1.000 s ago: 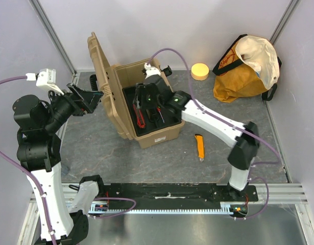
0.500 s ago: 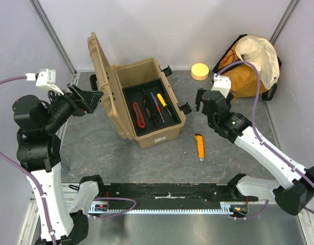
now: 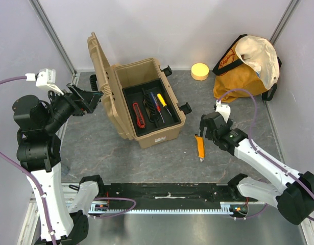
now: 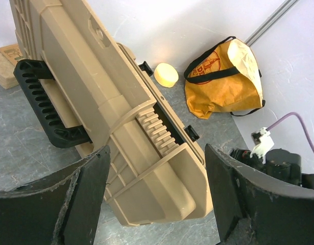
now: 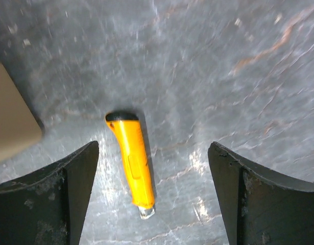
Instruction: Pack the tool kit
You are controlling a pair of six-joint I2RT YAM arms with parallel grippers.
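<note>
Right wrist view tells us why the right gripper (image 5: 152,150) hangs where it does: its jaws stand wide apart with nothing in them, straddling the orange knife (image 5: 132,158) that lies flat on the worktop (image 5: 238,61). We judge it is lining up a pickup of the one tool lying outside the box. The left gripper (image 4: 157,153) is likewise spread and empty, poised at the back of the lid (image 4: 95,87) by its black handle (image 4: 44,102). We take it as ready to steady or shut the lid, though we cannot tell whether it touches. The tool kit (image 3: 151,127) sits toward the back left of the worktop, the knife near its front right corner but apart. It is a tan hard-plastic box with its lid upright on the left side, black latches (image 3: 185,107), a small red-white label (image 3: 159,139) on the front wall, and a black insert (image 3: 130,94) holding a red tool (image 3: 138,115), a black tool (image 3: 149,108), a blue driver (image 3: 154,99) and a yellow driver (image 3: 162,100).
</note>
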